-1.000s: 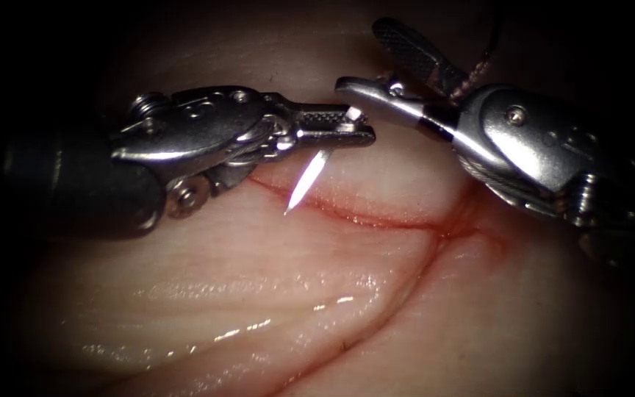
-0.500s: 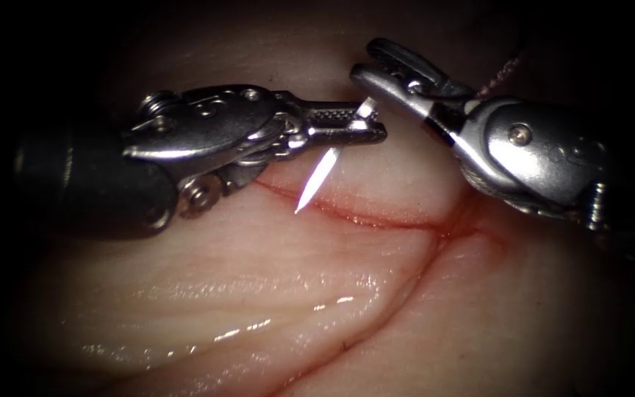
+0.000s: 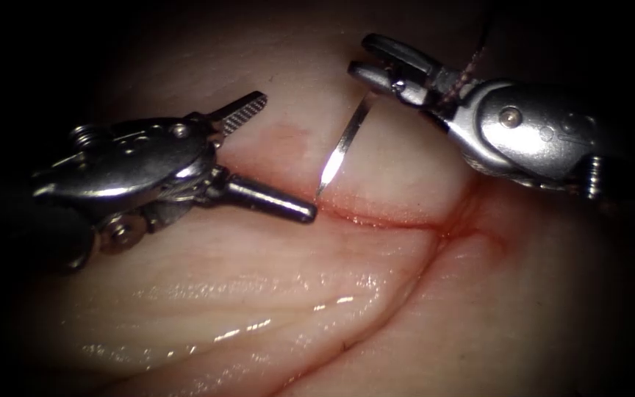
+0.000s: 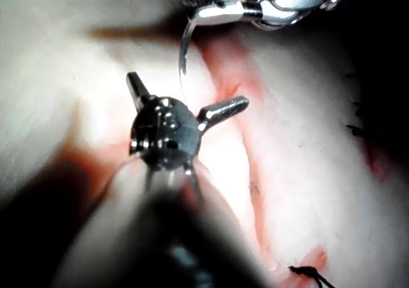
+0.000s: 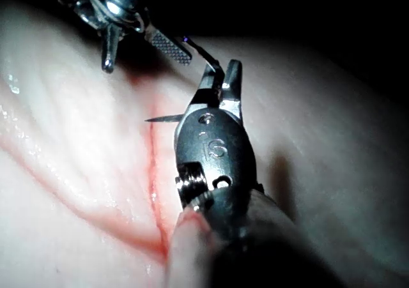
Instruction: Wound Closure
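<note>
The tissue [image 3: 273, 294] carries a red cut [image 3: 376, 217] running left to right. My right tool [image 3: 361, 56] comes in from the upper right, shut on the curved needle [image 3: 343, 143] behind the middle of its curve. The needle hangs free of the tissue, its tip just above the far edge of the cut. Purple thread [image 3: 472, 62] trails up behind the right jaws. My left tool [image 3: 286, 156] stands left of the needle with jaws wide open, holding nothing. The left wrist view shows those open jaws [image 4: 185, 93] under the needle [image 4: 182, 52]. The right wrist view shows the right tool [image 5: 220, 77] gripping the needle [image 5: 160, 117].
Red fluid lines the cut and pools at a fork [image 3: 457, 229] on its right. Wet folds of tissue [image 3: 295, 287] lie in front. Dark thread ends [image 4: 307, 272] of an earlier stitch sit on the tissue in the left wrist view.
The right jaws closed on the needle. The left jaws then opened, let the needle go and drew back to the left. The needle now hangs from the right tool.
</note>
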Action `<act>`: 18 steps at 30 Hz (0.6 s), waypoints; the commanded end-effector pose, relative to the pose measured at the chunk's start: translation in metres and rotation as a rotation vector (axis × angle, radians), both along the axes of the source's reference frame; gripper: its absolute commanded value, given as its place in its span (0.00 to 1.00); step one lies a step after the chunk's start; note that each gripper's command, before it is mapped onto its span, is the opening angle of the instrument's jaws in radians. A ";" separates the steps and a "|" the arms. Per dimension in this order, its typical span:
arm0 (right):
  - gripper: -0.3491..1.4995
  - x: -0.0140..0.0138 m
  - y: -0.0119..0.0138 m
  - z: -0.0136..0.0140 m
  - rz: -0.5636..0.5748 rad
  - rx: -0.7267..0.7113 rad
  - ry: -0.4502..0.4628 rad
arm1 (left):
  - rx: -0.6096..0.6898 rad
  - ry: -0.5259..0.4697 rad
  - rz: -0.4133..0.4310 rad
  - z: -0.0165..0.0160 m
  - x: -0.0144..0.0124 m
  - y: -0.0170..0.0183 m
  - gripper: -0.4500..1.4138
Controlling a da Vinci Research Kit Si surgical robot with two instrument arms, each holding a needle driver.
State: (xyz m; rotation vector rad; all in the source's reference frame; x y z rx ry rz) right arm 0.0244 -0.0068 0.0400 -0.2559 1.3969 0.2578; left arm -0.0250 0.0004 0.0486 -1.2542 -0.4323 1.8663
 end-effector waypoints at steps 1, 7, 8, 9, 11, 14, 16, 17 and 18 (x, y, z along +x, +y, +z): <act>0.00 0.0011 0.0004 0.0010 -0.004 -0.023 -0.002 | -0.013 0.034 0.020 0.0006 -0.0002 -0.0004 0.91; 0.00 0.0027 0.0001 0.0022 -0.026 -0.129 -0.025 | -0.067 0.159 0.120 0.0016 0.0006 -0.0032 0.86; 0.00 0.0028 0.0001 0.0022 -0.031 -0.147 -0.025 | -0.067 0.175 0.129 0.0019 0.0006 -0.0038 0.83; 0.00 0.0030 0.0001 0.0021 -0.032 -0.165 -0.028 | -0.067 0.189 0.136 0.0021 0.0006 -0.0042 0.80; 0.00 0.0033 0.0001 0.0018 -0.039 -0.210 -0.033 | -0.073 0.209 0.161 0.0026 0.0005 -0.0050 0.74; 0.00 0.0037 0.0001 0.0015 -0.042 -0.259 -0.047 | -0.080 0.210 0.190 0.0031 0.0003 -0.0058 0.55; 0.00 0.0038 0.0002 0.0015 -0.043 -0.282 -0.054 | -0.086 0.205 0.201 0.0034 0.0002 -0.0061 0.41; 0.00 0.0039 0.0002 0.0015 -0.043 -0.293 -0.058 | -0.088 0.204 0.202 0.0036 0.0002 -0.0062 0.35; 0.00 0.0039 0.0003 0.0016 -0.043 -0.299 -0.061 | -0.095 0.205 0.204 0.0038 0.0001 -0.0063 0.31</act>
